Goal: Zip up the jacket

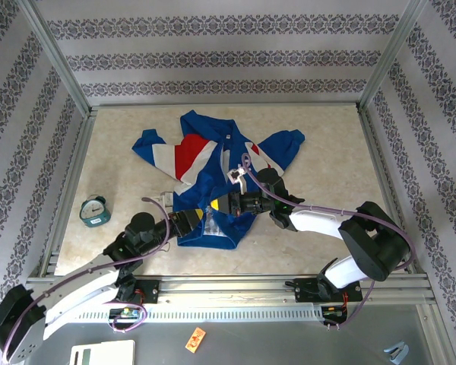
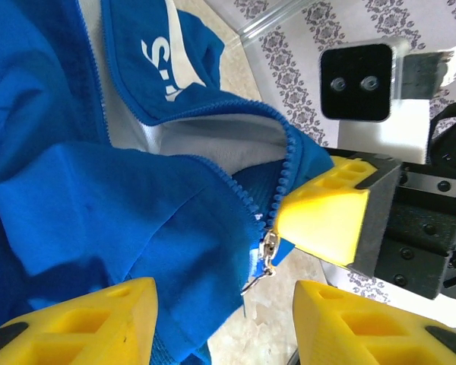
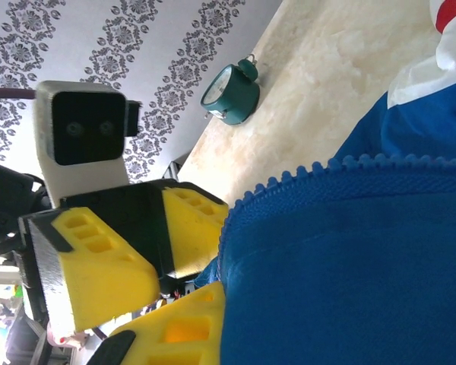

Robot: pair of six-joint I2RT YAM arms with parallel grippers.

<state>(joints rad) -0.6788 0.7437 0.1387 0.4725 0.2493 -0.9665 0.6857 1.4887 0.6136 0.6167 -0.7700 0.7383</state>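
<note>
Left of one jacket (image 1: 201,194), one clock (image 1: 95,211).

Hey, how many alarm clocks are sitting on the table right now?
1. The teal alarm clock stands near the left edge of the table, left of the jacket and apart from it. The jacket could be hiding something small underneath.

- White lettering (image 2: 153,55) on the jacket (image 2: 99,213), eleven o'clock in my left wrist view — I read just an "S".
- Clock (image 1: 95,211) dial — too small to read.
</note>
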